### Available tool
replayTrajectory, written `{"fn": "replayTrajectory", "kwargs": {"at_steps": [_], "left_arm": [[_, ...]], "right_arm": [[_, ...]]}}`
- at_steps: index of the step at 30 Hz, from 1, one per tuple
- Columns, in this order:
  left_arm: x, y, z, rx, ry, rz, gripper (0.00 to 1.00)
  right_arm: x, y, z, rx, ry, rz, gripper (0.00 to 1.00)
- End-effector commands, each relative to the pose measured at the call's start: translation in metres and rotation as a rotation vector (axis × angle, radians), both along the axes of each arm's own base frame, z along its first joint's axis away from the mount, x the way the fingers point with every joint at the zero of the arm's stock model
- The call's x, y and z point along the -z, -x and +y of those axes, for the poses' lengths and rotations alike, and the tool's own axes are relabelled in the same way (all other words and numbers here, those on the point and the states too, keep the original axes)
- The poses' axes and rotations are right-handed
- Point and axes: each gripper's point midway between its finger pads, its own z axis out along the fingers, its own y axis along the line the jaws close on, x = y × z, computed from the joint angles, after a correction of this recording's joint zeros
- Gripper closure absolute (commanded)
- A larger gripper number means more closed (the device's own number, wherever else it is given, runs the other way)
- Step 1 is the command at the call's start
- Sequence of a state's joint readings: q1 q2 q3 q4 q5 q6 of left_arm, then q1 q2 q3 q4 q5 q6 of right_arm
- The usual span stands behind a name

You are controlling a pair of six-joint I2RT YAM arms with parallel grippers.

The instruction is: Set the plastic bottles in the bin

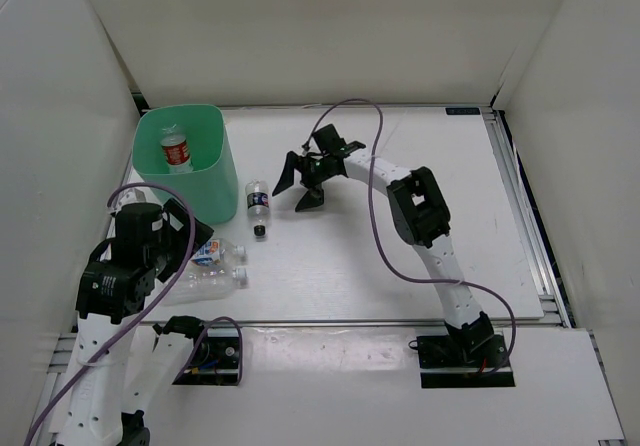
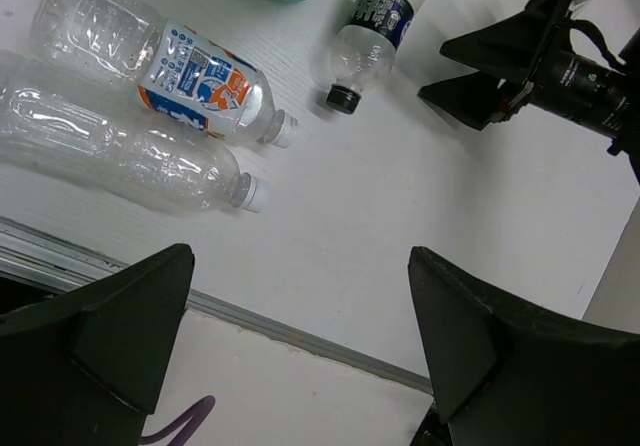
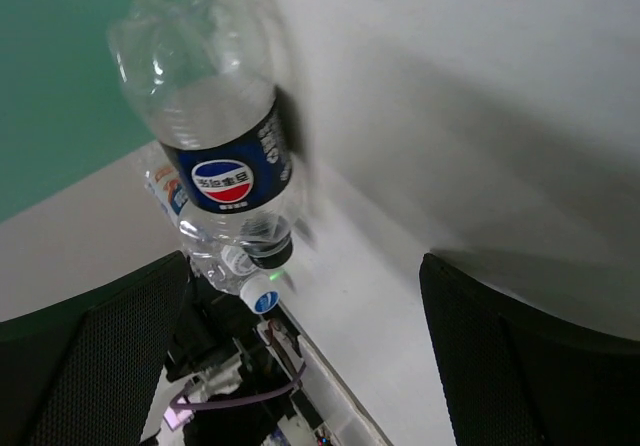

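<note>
bin (image 1: 218,181): far left, red-label bottle (image 1: 176,151) inside.
dark-label bottle (image 1: 258,204): on table (image 1: 340,266), just right of bin.
blue-label bottle (image 2: 200,81), plain bottle (image 2: 120,156): near left, side by side.
left pincer (image 2: 300,316): open, empty.
right pincer (image 1: 298,188): open, empty.

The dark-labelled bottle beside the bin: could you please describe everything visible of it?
The dark-labelled bottle is small, clear plastic, seemingly empty, with a navy label bearing a red-white-blue roundel and a black cap. It lies on its side on the white table, cap toward the arms' bases, base near the mint-green bin; contact there is unclear. The open right gripper is beside it, apart.
</note>
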State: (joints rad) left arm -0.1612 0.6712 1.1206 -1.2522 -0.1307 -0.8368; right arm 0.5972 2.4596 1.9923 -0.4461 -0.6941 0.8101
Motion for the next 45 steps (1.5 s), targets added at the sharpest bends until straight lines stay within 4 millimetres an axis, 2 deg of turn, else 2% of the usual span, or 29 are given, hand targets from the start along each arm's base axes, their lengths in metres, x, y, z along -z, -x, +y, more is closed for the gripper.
{"fn": "replayTrajectory", "kwargs": {"at_steps": [1,5,8,9,10,12,13,15,16,17,19,20,21,22,23,25,26,28,30,31,33,34,36,37,39,40,41,42,45], "left_arm": [[0.007,0.007,0.004,-0.035,-0.002,0.041,0.00],[0.013,0.016,0.006,-0.056,0.003,0.063,0.00],[0.015,0.021,0.010,-0.087,0.003,0.075,0.00],[0.017,0.024,0.011,-0.088,0.000,0.089,0.00],[0.016,0.025,0.011,-0.088,0.002,0.081,0.00],[0.020,0.031,0.010,-0.081,0.004,0.106,0.00],[0.020,0.031,0.010,-0.081,0.004,0.106,0.00],[0.021,0.033,0.010,-0.081,0.002,0.115,0.00],[0.022,0.035,0.011,-0.081,0.000,0.126,0.00],[0.019,0.035,0.009,-0.075,0.009,0.118,0.00],[0.020,0.035,0.009,-0.068,0.002,0.119,0.00],[0.021,0.034,0.007,-0.061,0.008,0.131,0.00],[0.024,0.034,0.007,-0.061,0.006,0.140,0.00],[0.025,0.034,0.007,-0.061,0.004,0.149,0.00],[0.028,0.034,0.007,-0.061,0.002,0.159,0.00],[0.028,0.034,0.009,-0.067,-0.005,0.158,0.00],[0.028,0.033,0.011,-0.075,-0.013,0.156,0.00],[0.027,0.034,0.015,-0.098,-0.021,0.141,0.00],[0.024,0.035,0.018,-0.120,-0.021,0.117,0.00],[0.024,0.034,0.022,-0.143,-0.030,0.112,0.00],[0.026,0.038,0.026,-0.167,-0.034,0.091,0.00],[0.025,0.039,0.029,-0.175,-0.040,0.080,0.00],[0.026,0.040,0.032,-0.196,-0.041,0.054,0.00],[0.027,0.040,0.032,-0.196,-0.041,0.054,0.00],[0.026,0.037,0.032,-0.197,-0.032,0.023,0.00],[0.025,0.038,0.033,-0.203,-0.036,0.011,0.00],[0.026,0.036,0.033,-0.194,-0.045,0.008,0.00],[0.026,0.037,0.034,-0.178,-0.061,0.010,0.00],[0.028,0.036,0.028,-0.114,-0.080,0.053,0.00]], "right_arm": [[-0.022,0.014,0.027,-0.092,-0.102,-0.018,0.00],[-0.002,0.032,0.044,-0.134,-0.086,0.007,0.00],[0.006,0.038,0.058,-0.158,-0.090,0.003,0.00],[0.014,0.039,0.058,-0.165,-0.091,0.019,0.02],[0.010,0.034,0.062,-0.166,-0.103,0.002,0.04],[0.018,0.035,0.068,-0.175,-0.107,-0.003,0.05],[0.013,0.032,0.071,-0.171,-0.119,-0.014,0.05],[0.018,0.028,0.076,-0.175,-0.145,-0.026,0.06],[0.020,0.028,0.078,-0.176,-0.158,-0.015,0.09],[0.009,0.029,0.081,-0.196,-0.197,-0.016,0.11],[0.015,0.030,0.084,-0.209,-0.220,-0.009,0.23],[0.011,0.028,0.085,-0.205,-0.226,-0.011,0.27],[0.011,0.028,0.085,-0.205,-0.226,-0.011,0.33],[0.014,0.032,0.082,-0.208,-0.217,-0.004,0.44],[0.003,0.034,0.080,-0.216,-0.223,-0.022,0.49],[-0.001,0.032,0.066,-0.203,-0.209,-0.017,0.61],[-0.010,0.040,0.058,-0.202,-0.195,-0.022,0.64],[-0.022,0.041,0.042,-0.200,-0.190,-0.059,0.71],[-0.057,0.046,0.029,-0.204,-0.202,-0.116,0.72],[-0.084,0.047,0.024,-0.207,-0.200,-0.185,0.74],[-0.117,0.048,0.019,-0.205,-0.207,-0.259,0.78],[-0.151,0.052,0.014,-0.200,-0.225,-0.319,0.78],[-0.188,0.042,0.011,-0.145,-0.226,-0.431,0.79],[-0.229,0.039,0.010,-0.121,-0.261,-0.522,0.79],[-0.264,0.027,0.012,-0.070,-0.294,-0.622,0.79],[-0.306,0.027,0.018,-0.063,-0.363,-0.721,0.79],[-0.322,0.029,0.025,-0.068,-0.387,-0.775,0.79],[-0.324,0.020,0.034,-0.080,-0.387,-0.846,0.79],[-0.361,0.019,0.055,-0.056,-0.405,-1.048,0.76]]}}
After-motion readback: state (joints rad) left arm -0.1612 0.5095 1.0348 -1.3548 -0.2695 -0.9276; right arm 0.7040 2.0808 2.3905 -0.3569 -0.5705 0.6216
